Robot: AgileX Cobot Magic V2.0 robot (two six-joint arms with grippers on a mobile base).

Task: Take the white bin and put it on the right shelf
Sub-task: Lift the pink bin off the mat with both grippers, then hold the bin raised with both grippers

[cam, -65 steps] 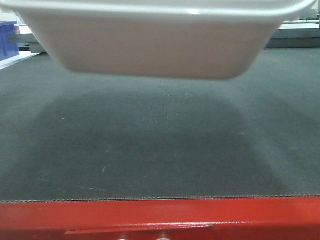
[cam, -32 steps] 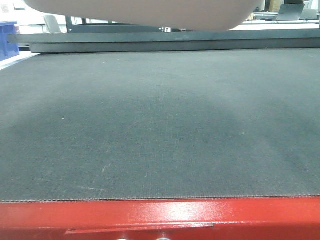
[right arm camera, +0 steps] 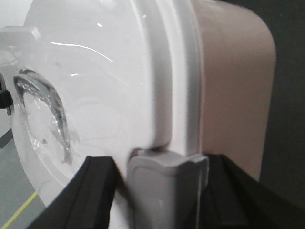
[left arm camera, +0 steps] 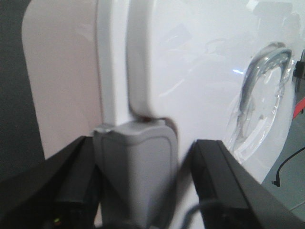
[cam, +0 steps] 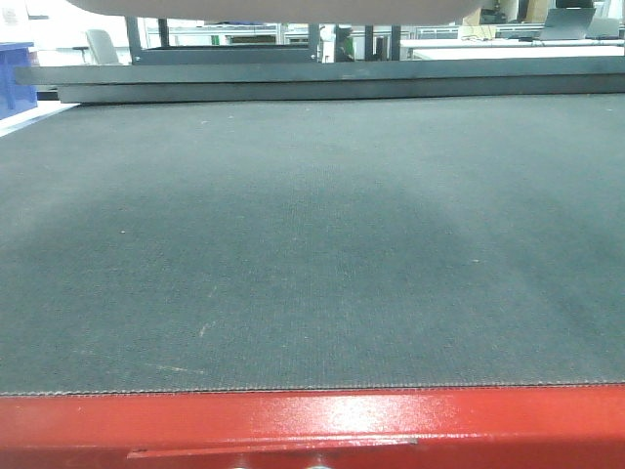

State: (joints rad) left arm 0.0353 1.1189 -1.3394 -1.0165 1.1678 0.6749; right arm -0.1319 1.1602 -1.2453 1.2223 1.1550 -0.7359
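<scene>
**White bin up off the tabletop, gripped at both ends**

You are carrying the white bin (cam: pixel 273 8) well above the tabletop (cam: pixel 312 244), likely for clearance. The left gripper (left arm camera: pixel 143 140) and right gripper (right arm camera: pixel 155 160) are each clasping a grey end latch (left arm camera: pixel 133 181) between their jaws, sharing the load. The right shelf is not showing.

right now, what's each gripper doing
left gripper: closed, holding the white bin by its grey latch
right gripper: closed, holding the white bin by the opposite grey latch
</scene>
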